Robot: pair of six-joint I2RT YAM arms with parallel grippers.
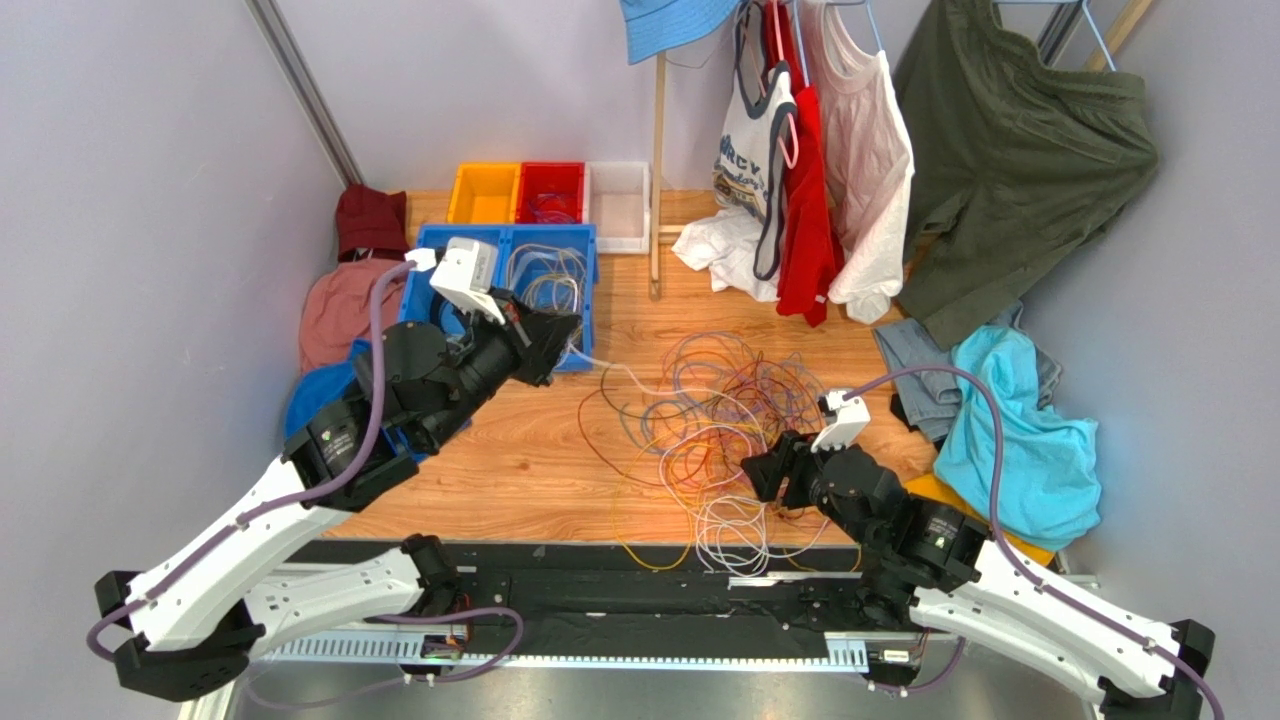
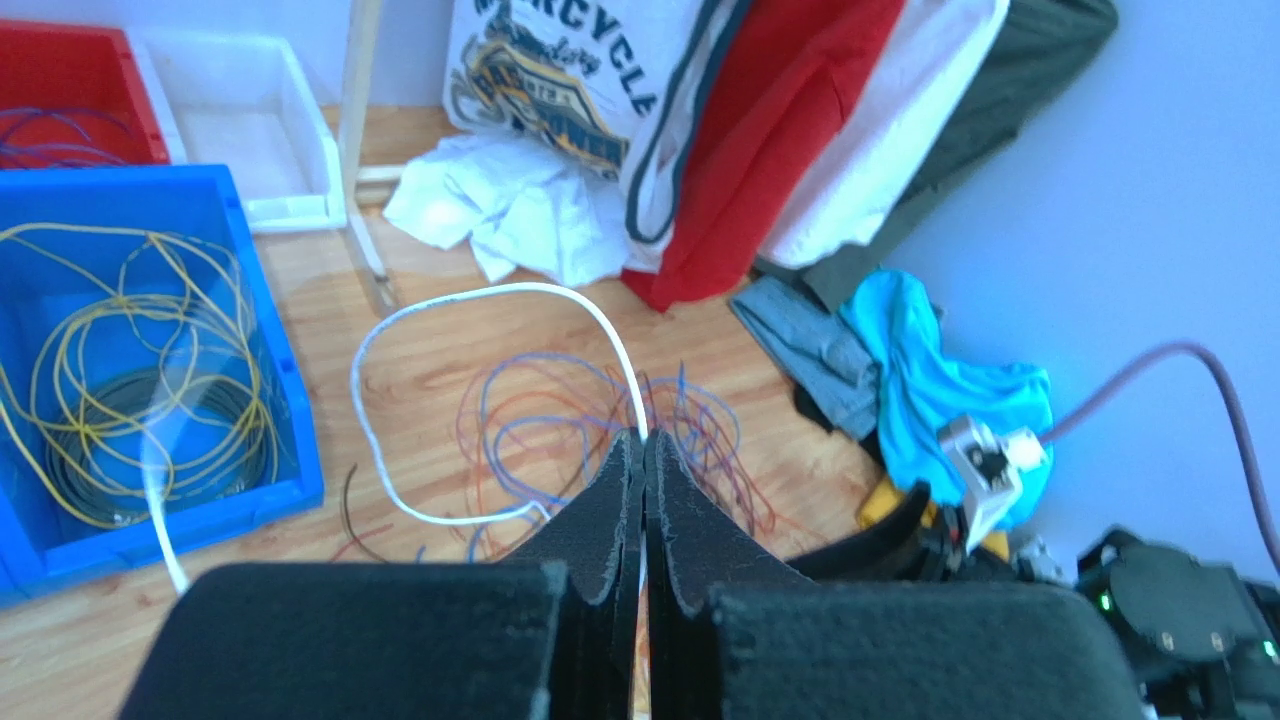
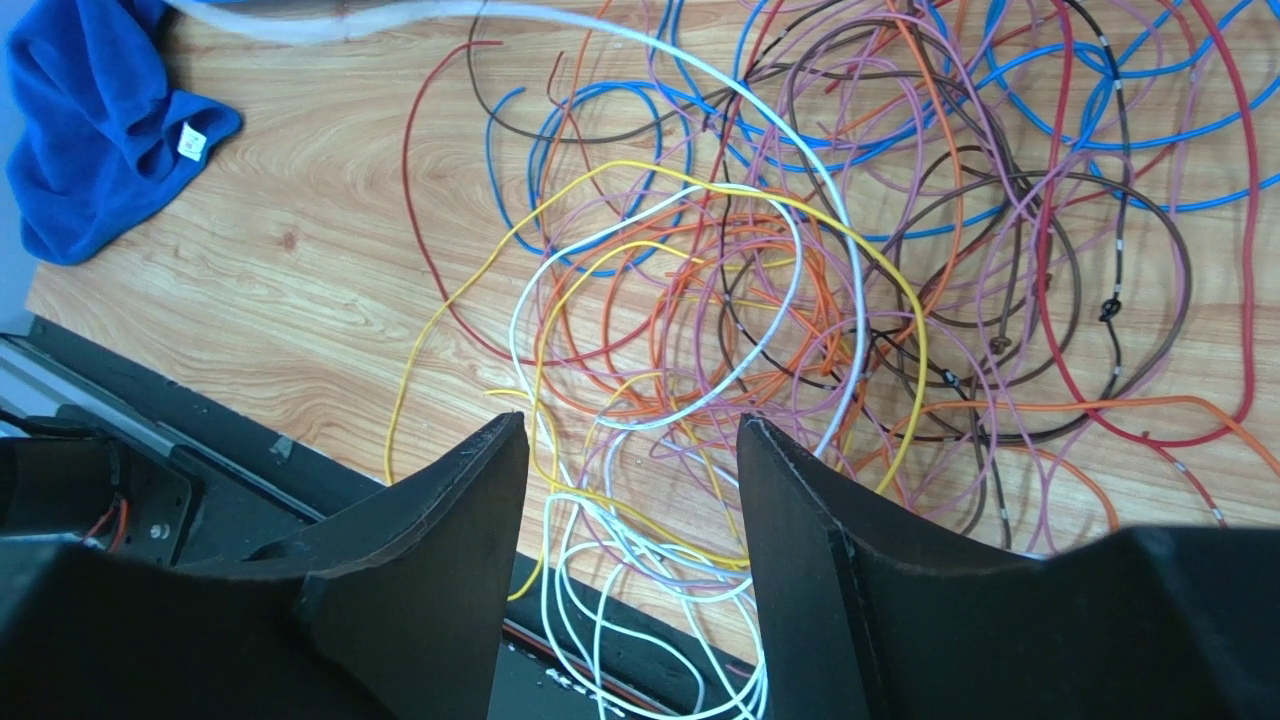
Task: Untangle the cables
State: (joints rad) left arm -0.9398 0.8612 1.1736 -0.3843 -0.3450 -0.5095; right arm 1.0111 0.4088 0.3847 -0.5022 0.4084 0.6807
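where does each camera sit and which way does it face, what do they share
top external: above and behind the robot, looking down over the table; left gripper and right gripper show.
left wrist: on the left arm, facing the hanging clothes; its fingers shut on the white cable.
right wrist: on the right arm, looking down at the cables; its open fingers show.
shared: top and left wrist both see the blue bin.

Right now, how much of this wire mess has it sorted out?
Some is done: yellow cables lie coiled in the blue bin. In hand: the left gripper is shut on a white cable. Left: the big tangle beneath the open right gripper.
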